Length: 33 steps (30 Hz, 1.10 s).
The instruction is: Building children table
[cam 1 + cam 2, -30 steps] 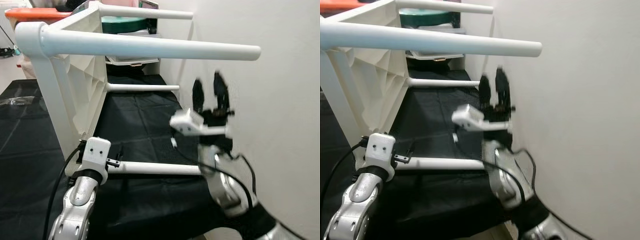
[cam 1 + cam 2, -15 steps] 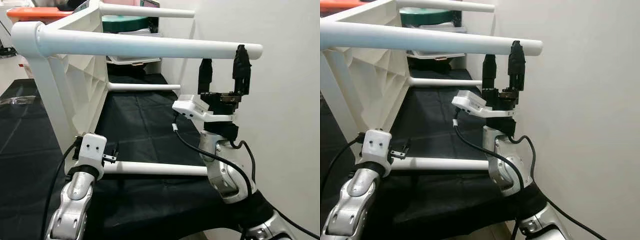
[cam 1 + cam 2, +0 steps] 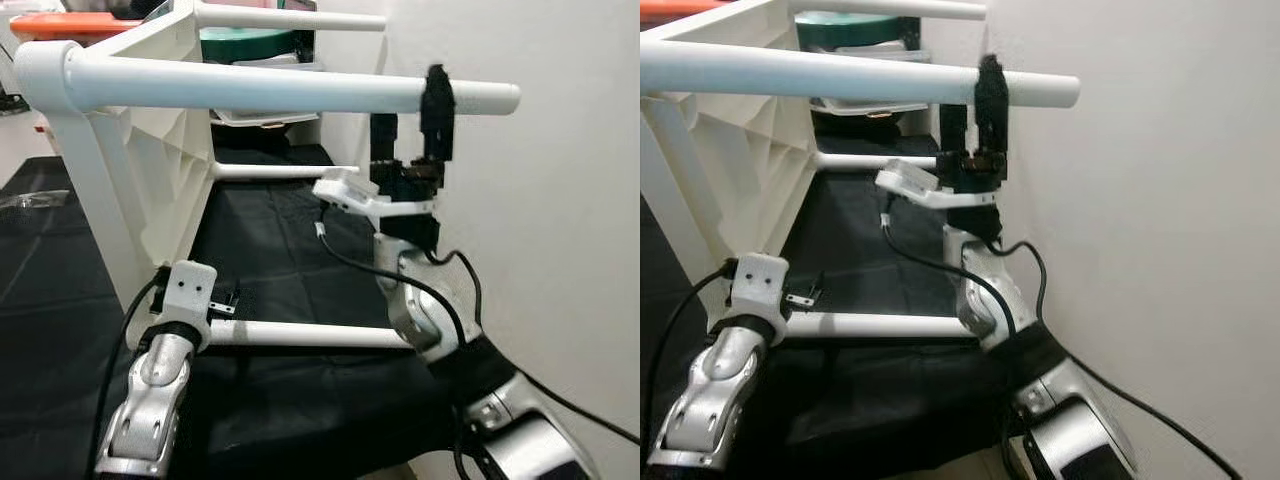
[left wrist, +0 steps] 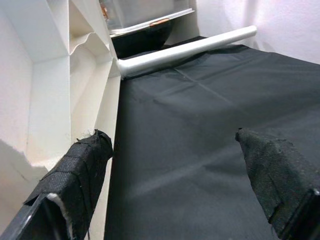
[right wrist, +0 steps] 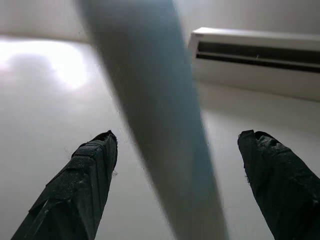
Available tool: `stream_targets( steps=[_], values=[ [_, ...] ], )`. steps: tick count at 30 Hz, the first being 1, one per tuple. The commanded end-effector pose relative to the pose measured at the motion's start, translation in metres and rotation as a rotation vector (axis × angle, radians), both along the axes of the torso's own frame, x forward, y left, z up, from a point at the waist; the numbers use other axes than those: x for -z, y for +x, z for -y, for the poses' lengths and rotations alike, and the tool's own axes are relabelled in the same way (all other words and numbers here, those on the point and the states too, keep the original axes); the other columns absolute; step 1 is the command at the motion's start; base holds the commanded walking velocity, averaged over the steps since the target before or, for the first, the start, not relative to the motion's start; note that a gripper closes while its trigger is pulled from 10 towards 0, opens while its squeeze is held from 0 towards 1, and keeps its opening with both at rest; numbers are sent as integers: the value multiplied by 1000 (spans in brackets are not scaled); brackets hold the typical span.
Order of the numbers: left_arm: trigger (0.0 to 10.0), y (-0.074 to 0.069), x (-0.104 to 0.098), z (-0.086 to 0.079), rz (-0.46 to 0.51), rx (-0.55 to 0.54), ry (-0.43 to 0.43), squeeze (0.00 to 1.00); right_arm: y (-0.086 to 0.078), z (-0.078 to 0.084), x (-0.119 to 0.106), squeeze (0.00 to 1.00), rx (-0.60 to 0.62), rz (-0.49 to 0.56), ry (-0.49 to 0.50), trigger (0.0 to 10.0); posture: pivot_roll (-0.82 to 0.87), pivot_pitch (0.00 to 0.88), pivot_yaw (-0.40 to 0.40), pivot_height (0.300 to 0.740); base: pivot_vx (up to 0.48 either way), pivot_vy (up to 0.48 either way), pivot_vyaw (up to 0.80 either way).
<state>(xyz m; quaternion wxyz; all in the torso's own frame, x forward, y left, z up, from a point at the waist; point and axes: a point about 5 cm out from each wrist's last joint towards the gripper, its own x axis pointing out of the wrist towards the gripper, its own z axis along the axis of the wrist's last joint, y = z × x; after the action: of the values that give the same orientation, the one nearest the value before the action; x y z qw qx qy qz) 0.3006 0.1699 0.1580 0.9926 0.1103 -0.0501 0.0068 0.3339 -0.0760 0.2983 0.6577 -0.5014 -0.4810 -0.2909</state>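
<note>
Smooth white plastic table (image 3: 150, 150), matt black cloth (image 3: 290, 240), silver metal arms.

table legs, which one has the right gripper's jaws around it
The upper near leg, high and closest to the camera. The right gripper straddles it near its free end, jaws open on either side; the other three legs are unheld.

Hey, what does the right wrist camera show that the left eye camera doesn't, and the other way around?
The right wrist view adds the ceiling side: a wall-mounted air conditioner past the gripper's open fingers. The left eye view adds the wider scene: the white children's table lying on its side on the black cloth, the left gripper at the lower leg, and stacked bins behind. Both show the right gripper straddling the upper table leg, fingers either side, not yet closed on it.
</note>
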Motion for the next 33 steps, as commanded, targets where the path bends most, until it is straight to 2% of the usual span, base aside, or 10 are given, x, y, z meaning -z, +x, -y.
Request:
stream_targets(
  steps=[1,9,10,11,12,22,28,29,32,33],
  values=[
    [10000,4,2,-3,-4,-17,-18,0,4,-5,0,0,4,2,-21,10000,208,63,-72,740,0,0,0],
    [10000,8,5,-9,-21,-24,-39,0,13,-1,-11,0,31,31,-6,10000,202,74,-73,740,0,0,0],
    [10000,12,8,-16,-30,-52,-59,0,17,0,-15,0,30,40,-2,4824,198,75,-77,740,0,0,0],
    [10000,12,8,-16,-30,-52,-59,0,17,0,-15,0,30,40,-2,4824,198,75,-77,740,0,0,0],
    [10000,16,8,-23,-27,-80,-57,0,19,0,-17,0,22,29,-11,0,194,79,-78,740,0,0,0],
    [10000,30,3,-51,-15,-160,6,0,26,3,-15,0,13,4,-10,0,192,72,-71,740,0,0,0],
    [10000,33,-8,-91,-8,-262,139,0,30,9,-15,0,13,-5,24,0,210,55,-65,740,0,0,0],
    [10000,30,-23,-123,1,-336,209,0,33,15,-16,0,9,-30,75,0,220,51,-65,740,0,0,0],
    [10000,30,-27,-130,4,-351,222,0,33,16,-16,0,7,-36,88,0,220,51,-65,740,0,0,0],
    [10000,28,-38,-143,16,-372,258,0,35,17,-17,0,4,-47,107,0,228,44,-62,740,0,0,0]
  ],
)
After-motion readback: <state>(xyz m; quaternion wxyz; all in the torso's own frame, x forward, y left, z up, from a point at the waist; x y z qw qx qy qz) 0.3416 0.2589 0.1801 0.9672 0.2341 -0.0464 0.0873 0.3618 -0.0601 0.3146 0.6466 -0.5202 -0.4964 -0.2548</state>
